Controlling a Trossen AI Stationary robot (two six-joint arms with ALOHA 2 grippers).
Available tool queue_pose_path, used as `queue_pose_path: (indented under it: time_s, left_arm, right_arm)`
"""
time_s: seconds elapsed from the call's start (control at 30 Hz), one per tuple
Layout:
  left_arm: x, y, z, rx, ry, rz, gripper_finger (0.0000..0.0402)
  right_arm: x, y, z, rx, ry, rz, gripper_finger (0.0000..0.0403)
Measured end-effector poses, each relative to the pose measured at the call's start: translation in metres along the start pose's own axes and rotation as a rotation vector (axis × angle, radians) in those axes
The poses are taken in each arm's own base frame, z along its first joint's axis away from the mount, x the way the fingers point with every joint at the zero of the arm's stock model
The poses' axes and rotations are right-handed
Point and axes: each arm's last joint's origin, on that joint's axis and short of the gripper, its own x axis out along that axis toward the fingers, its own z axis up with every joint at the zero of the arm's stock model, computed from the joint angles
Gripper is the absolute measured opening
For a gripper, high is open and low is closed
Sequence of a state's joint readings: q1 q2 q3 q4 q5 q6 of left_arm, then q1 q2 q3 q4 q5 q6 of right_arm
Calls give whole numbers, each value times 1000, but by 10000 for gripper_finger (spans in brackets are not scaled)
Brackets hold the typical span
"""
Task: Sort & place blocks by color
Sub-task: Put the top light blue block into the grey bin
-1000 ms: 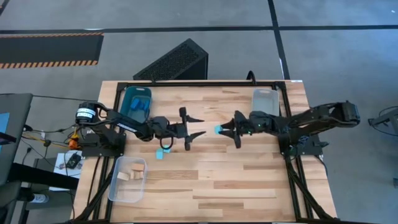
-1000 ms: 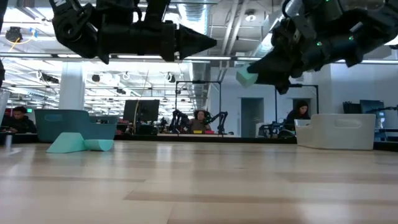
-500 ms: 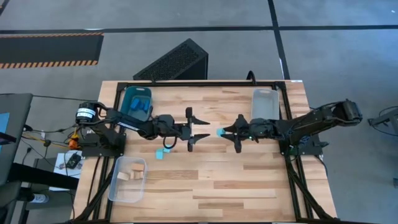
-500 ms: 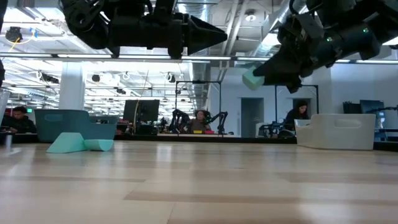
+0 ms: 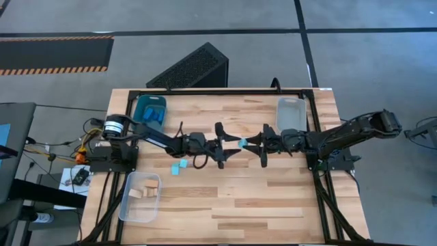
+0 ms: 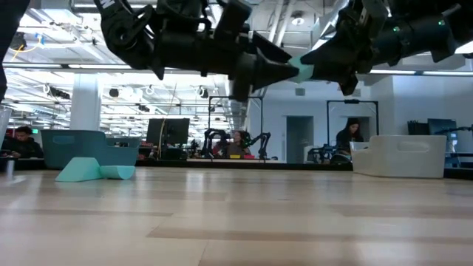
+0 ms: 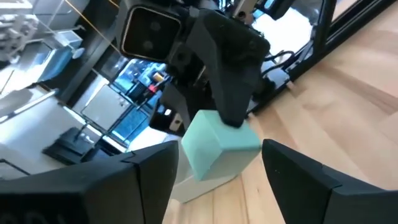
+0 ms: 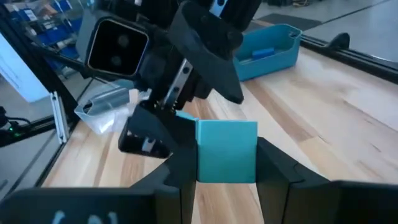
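A light turquoise block [image 5: 242, 143] hangs in the air over the table's middle, held by my right gripper [image 5: 247, 143], which is shut on it. My left gripper [image 5: 234, 143] faces it from the table's left and is open. In the left wrist view its two fingers [image 7: 152, 180] stand on either side of the turquoise block [image 7: 217, 146] with a gap to each. Two more turquoise blocks [image 5: 179, 167] lie on the table to the left of centre. Dark blue blocks lie in the blue tray [image 5: 149, 113], and pale wooden blocks in the clear near-left tray [image 5: 141, 197]. My right gripper pinches the turquoise block [image 8: 227, 151] between its two fingers [image 8: 273, 168] on two opposite faces. The fingers come level from the table's right. The block is lifted clear of the table and juts past the fingertips toward my left gripper.
A clear tray [image 5: 291, 113] stands at the table's far right, beside the right arm. A black perforated box [image 5: 194, 67] lies beyond the far edge. The near half of the table top [image 5: 259, 205] is mostly bare wood. People sit at desks in the room behind [image 6: 238, 140].
My left gripper has moved toward the table's right, up to the held block, and its open fingers now flank it. My right gripper has kept its hold and lifted the block a little higher.
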State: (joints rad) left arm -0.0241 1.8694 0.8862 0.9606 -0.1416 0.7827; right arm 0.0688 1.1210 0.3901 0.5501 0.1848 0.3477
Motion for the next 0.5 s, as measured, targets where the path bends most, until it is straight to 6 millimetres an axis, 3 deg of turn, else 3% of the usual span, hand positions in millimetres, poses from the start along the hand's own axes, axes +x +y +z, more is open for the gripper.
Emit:
queue_pose_path:
  time_s: [0.3, 0.5]
  left_arm:
    - [13, 3, 9, -27, -5, 42, 240]
    - [13, 3, 9, -29, 48, 96, 185]
  right_arm:
    - [0, 2, 7, 17, -70, 18, 134]
    - [0, 1, 7, 18, -73, 9, 134]
